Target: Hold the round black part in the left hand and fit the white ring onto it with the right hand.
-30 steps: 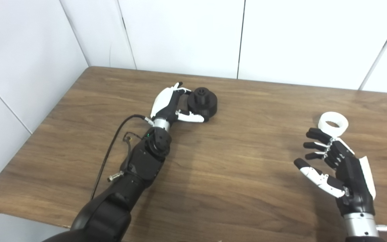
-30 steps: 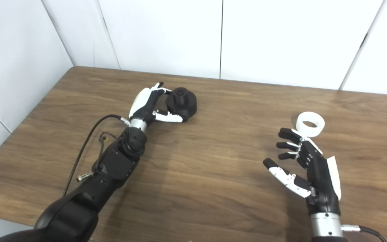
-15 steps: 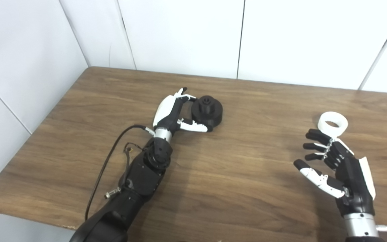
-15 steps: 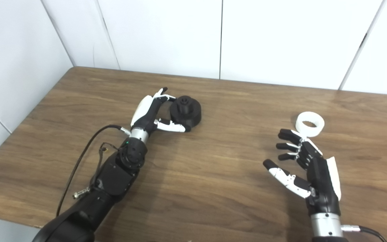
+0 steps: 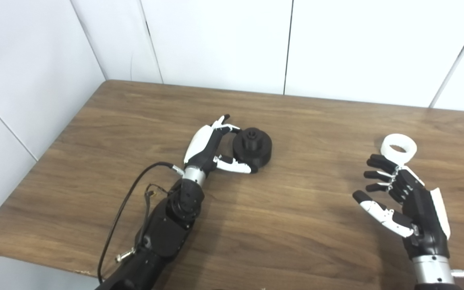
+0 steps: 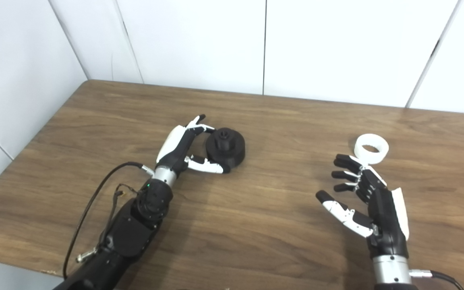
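Brown wood-grain bench [image 5: 280, 225] carries everything; the round black part [image 5: 253, 147] serves as landmark. It sits on the bench surface, not lifted, a stepped disc with a small raised hub on top, upright. Left hand [image 5: 210, 147] lies touching its left side: white-backed fingers [image 5: 226, 128] curl round the far-left rim, thumb reaches along the near edge, so the fingers are cupped partly around the part. Whether that is a firm grip or only contact, I cannot tell; no daylight visible under the part. White ring [image 5: 399, 148] rests flat on the bench well to the right of the black part, hole facing up, untouched. Right hand [image 6: 367, 201] hovers nearer the camera than the ring, also far right of the black part, fingers spread and holding nothing; its dark fingertips come near the ring's near edge but look apart from it. Progress, as I judge it: early. Left-hand grasp under way at best, not confirmed; part not raised. Left to do: secure and lift the part, pick the ring with the right hand, carry it across, seat it over the hub. Count: one black part, one white ring, two hands, one bench.
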Controlling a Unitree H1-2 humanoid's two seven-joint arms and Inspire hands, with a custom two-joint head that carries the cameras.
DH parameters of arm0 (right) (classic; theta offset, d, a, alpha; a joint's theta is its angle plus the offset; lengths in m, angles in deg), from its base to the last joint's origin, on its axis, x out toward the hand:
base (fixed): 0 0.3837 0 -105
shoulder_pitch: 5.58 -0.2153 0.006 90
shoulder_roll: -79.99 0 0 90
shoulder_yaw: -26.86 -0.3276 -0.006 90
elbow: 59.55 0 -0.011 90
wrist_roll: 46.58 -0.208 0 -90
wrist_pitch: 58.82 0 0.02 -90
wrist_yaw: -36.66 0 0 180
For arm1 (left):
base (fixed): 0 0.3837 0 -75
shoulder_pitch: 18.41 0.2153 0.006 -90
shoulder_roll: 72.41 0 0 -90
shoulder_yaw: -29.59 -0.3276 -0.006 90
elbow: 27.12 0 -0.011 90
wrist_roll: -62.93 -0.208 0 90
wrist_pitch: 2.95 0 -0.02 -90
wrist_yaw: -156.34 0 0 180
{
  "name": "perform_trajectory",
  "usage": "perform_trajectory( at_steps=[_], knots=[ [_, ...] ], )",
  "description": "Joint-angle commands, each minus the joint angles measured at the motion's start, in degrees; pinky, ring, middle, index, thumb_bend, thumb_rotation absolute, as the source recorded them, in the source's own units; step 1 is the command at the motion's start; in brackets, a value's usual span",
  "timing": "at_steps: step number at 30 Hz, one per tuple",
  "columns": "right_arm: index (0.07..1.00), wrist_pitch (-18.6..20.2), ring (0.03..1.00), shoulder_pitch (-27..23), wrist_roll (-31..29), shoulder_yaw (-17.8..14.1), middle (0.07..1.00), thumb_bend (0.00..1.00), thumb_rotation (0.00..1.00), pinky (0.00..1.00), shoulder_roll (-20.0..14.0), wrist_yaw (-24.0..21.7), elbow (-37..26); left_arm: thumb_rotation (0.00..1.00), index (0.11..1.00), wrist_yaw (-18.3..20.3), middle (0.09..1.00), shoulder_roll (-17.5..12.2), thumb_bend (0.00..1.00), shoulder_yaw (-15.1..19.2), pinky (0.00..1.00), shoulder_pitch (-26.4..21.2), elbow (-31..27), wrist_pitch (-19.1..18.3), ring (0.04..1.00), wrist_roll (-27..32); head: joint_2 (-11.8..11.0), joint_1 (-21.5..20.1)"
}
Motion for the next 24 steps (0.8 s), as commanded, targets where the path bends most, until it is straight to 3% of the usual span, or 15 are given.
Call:
perform_trajectory(
  at_steps=[1, 11, 24],
  knots=[
    [0.751, -1.7, 0.694, 0.0, -0.5, 0.0, 0.760, 0.67, 0.23, 0.56, -0.7, -0.3, -1.1, 0.22, 0.615, 3.0, 1.000, 0.2, 0.91, -1.3, 1.00, 2.3, -2.4, -1.7, 1.000, -0.3, 0.0, 0.1],
    [0.747, -2.0, 0.680, -0.3, 0.4, 0.1, 0.757, 0.66, 0.21, 0.55, -0.7, -0.4, -1.2, 0.22, 0.602, 6.9, 1.000, 0.7, 0.95, -3.4, 1.00, 7.5, -13.0, -4.1, 1.000, -0.8, 0.2, -0.4],
    [0.748, -1.4, 0.676, -0.5, 0.8, 0.4, 0.755, 0.66, 0.21, 0.55, -0.1, -0.2, -1.5, 0.23, 0.593, 11.1, 1.000, 0.7, 0.96, -7.4, 1.00, 12.6, -22.3, -4.5, 1.000, -4.1, 0.5, -2.2]
  ],
)
